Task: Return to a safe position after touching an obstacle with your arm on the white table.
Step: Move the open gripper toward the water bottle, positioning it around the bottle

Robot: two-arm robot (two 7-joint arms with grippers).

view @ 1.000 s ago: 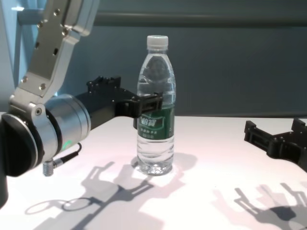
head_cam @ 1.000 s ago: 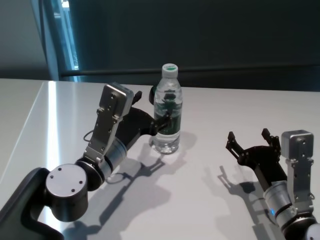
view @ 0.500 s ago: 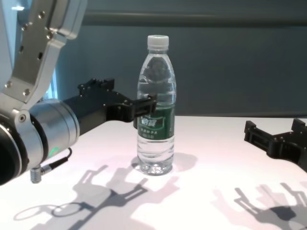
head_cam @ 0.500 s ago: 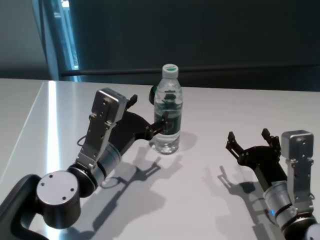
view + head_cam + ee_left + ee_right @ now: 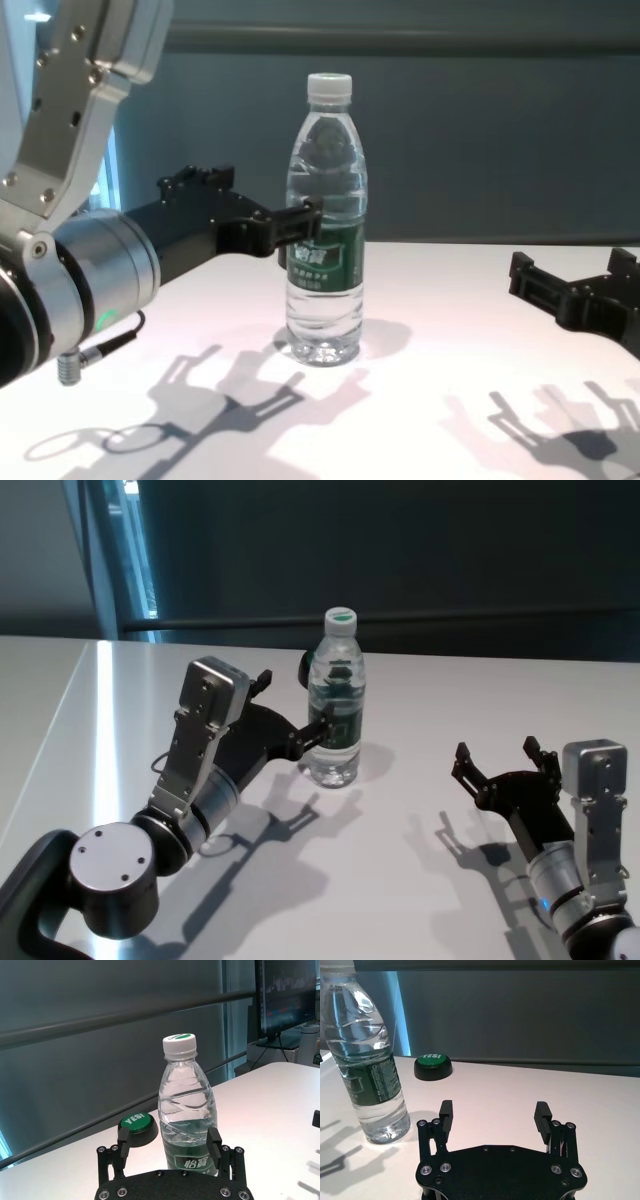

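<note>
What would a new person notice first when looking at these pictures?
First, the clear water bottle standing upright near the middle of the white table, with a white cap and a dark green label. Next, the left gripper, open and close beside the bottle at label height, its fingers on either side of it in the wrist view. The right gripper, also open, sits apart on the right.

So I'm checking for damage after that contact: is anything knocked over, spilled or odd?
Nothing stands out. The bottle stands upright and capped on the white table, no water spilled. The open left end effector sits beside it; the right end effector is parked apart.
</note>
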